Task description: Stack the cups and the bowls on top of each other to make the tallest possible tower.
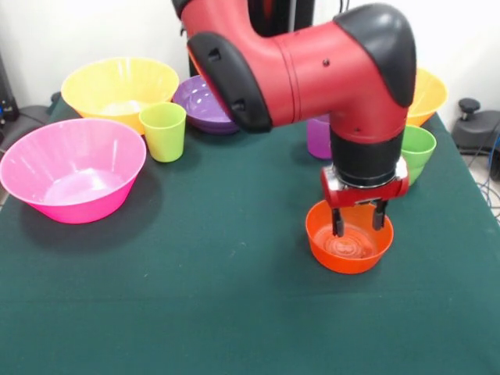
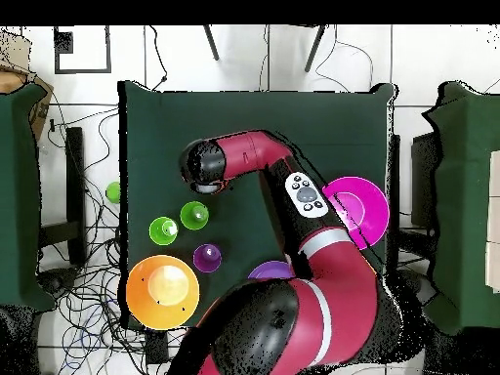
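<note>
Bowls and cups are all sitting apart on the green table [image 1: 195, 297]; no tower is showing yet, so nearly all the stacking is looking undone. Small orange bowl [image 1: 348, 244] is sitting alone on the near part of the cloth, and the gripper [image 1: 360, 220] is hanging right over it, fingers parted, tips dipping inside the rim, gripping nothing. Pink bowl [image 1: 72, 168], yellow bowl [image 1: 119, 87], purple bowl [image 1: 201, 101] and yellow-green cup [image 1: 164, 130] are waiting in a far group. Purple cup [image 1: 317, 137] and green cup [image 1: 417, 150] are standing behind the arm, partly hidden.
</note>
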You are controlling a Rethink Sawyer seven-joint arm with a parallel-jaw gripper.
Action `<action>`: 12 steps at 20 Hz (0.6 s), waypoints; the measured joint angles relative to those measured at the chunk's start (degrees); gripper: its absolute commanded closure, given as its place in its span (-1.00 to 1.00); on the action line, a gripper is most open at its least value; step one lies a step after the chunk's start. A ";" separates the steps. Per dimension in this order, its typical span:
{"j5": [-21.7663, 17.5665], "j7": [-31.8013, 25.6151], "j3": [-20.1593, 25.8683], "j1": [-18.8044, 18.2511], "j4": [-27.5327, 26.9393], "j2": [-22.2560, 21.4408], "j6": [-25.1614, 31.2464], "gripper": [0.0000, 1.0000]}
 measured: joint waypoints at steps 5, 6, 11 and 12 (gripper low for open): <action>-1.44 0.00 0.04 -0.47 -0.06 1.93 0.00 -1.00; -1.73 0.00 0.09 -0.46 -0.08 2.06 0.01 -1.00; -2.58 0.00 0.16 -0.21 -0.20 2.14 0.05 -1.00; -2.67 0.00 0.16 -0.15 -0.25 2.14 0.07 -1.00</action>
